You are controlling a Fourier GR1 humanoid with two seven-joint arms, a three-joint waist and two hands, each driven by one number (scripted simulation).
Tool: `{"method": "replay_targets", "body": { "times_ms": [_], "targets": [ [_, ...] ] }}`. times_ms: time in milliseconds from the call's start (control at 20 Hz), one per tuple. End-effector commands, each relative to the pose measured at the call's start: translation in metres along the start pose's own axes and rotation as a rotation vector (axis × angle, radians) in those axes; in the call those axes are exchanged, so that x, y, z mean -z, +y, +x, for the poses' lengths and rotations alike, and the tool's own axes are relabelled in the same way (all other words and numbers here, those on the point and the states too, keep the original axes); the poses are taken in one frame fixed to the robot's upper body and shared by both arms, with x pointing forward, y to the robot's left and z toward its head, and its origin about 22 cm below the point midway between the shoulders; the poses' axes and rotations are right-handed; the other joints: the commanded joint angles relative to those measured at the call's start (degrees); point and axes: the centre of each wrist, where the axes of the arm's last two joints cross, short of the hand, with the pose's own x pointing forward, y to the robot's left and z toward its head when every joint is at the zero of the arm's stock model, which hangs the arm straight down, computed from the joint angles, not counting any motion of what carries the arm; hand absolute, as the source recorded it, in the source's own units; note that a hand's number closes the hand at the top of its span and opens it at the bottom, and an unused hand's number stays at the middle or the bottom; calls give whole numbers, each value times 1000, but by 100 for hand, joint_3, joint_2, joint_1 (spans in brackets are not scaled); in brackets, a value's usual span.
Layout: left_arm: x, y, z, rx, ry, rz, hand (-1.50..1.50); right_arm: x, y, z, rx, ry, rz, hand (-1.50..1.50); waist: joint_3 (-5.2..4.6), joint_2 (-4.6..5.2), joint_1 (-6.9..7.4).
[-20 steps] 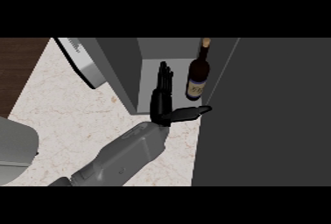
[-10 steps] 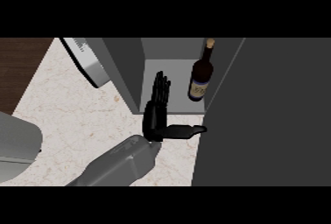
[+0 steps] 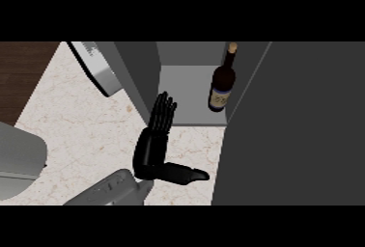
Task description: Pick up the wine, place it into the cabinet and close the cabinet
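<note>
The wine bottle (image 3: 222, 91), dark with a pale label, stands upright inside the open cabinet (image 3: 185, 103), at the right of its grey shelf. My left hand (image 3: 151, 149) is open on the counter side of the cabinet's front edge, left of and nearer than the bottle. Its fingers (image 3: 163, 108) are straight and point into the cabinet, and the thumb (image 3: 187, 173) sticks out to the right. It holds nothing and is apart from the bottle. My right hand does not show.
The cabinet's dark right door (image 3: 292, 135) stands open toward me and fills the view's right side. A light grey thing with a black edge stands on the counter at the upper left. Speckled counter (image 3: 78, 125) lies between. A grey rounded shape (image 3: 18, 161) sits at the left edge.
My left hand has drawn back out of the cabinet, toward me and slightly left, away from the bottle. The bottle has stayed upright on the shelf.
</note>
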Motion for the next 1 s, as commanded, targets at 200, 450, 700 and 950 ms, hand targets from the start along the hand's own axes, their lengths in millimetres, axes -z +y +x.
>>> {"method": "replay_targets", "body": {
  "times_ms": [200,450,700,950],
  "targets": [
    [-46,35,49,-32,24,-113,-150,-20,-8,18,-78,2,175,150,1,-17,19],
    [-52,63,75,-44,6,-121,150,-29,3,16,-65,12,310,150,-3,-3,-6],
    [-71,89,97,-14,12,-124,150,-34,20,14,56,54,411,150,-4,-11,3],
    [-87,103,123,-17,-6,-71,150,-36,44,25,97,21,491,150,-9,-29,49]
  ]
}}
